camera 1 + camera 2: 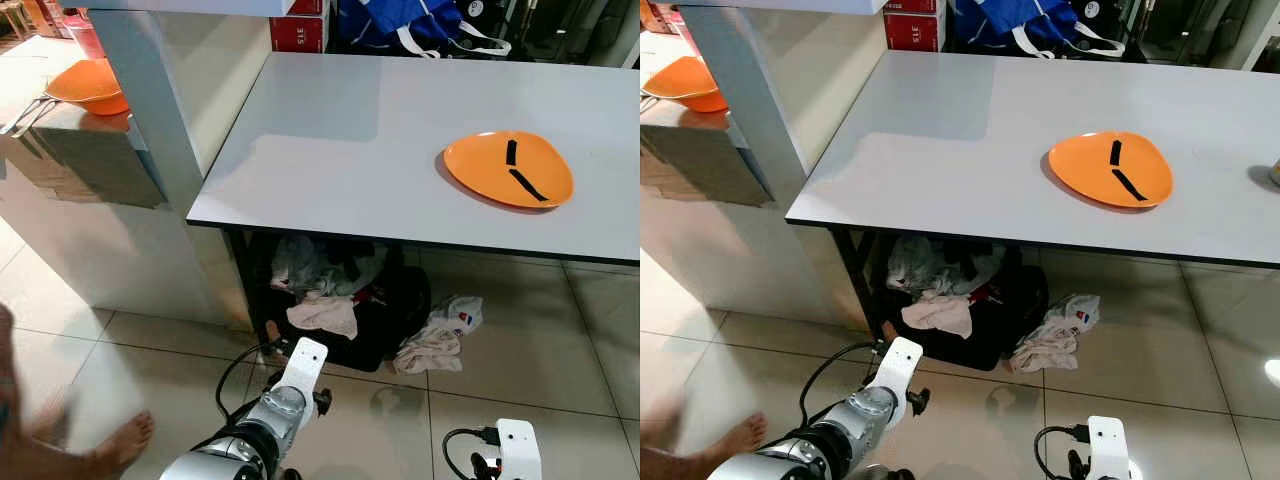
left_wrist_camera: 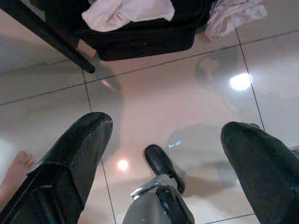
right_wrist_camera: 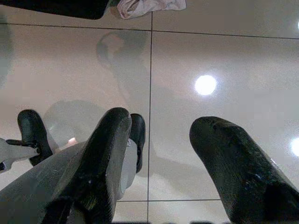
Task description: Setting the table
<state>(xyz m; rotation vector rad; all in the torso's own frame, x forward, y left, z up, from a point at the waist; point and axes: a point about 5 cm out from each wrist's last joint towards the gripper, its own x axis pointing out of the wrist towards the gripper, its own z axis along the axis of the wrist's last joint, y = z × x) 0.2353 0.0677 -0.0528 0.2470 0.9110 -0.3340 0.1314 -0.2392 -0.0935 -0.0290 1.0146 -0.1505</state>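
plate, orange and shallow, sits on the grey counter toward the robot's right, fairly close to the near edge, with two dark strips lying across it. from the left eye, a second orange dish rests on a lower reflective surface off to the left, utensil handles poking out beside it. under the counter, a black bag spills clothes, and a bare foot of a person shows at the left on the floor tiles.

over to the right eye: same layout, the plate nearer centre, flat on the counter, nothing touching its rim. both arms hang low in front of the counter.

left wrist view now: the left claw hangs open, both black fingers spread wide over pale tile, nothing between them, the bag just ahead.

right wrist: the right claw is open too, empty, pointing at bare floor and a ceiling-light reflection.

handling call: that plate looks like rigid, light plastic or melamine, smooth and probably slippery, so a pinch on the glossy face could slide. best bet is the raised rim at the near edge, one finger under, one over, keeping it level so the strips don't slip off. lying flush on the counter, it may need nudging toward the edge to get a finger beneath.
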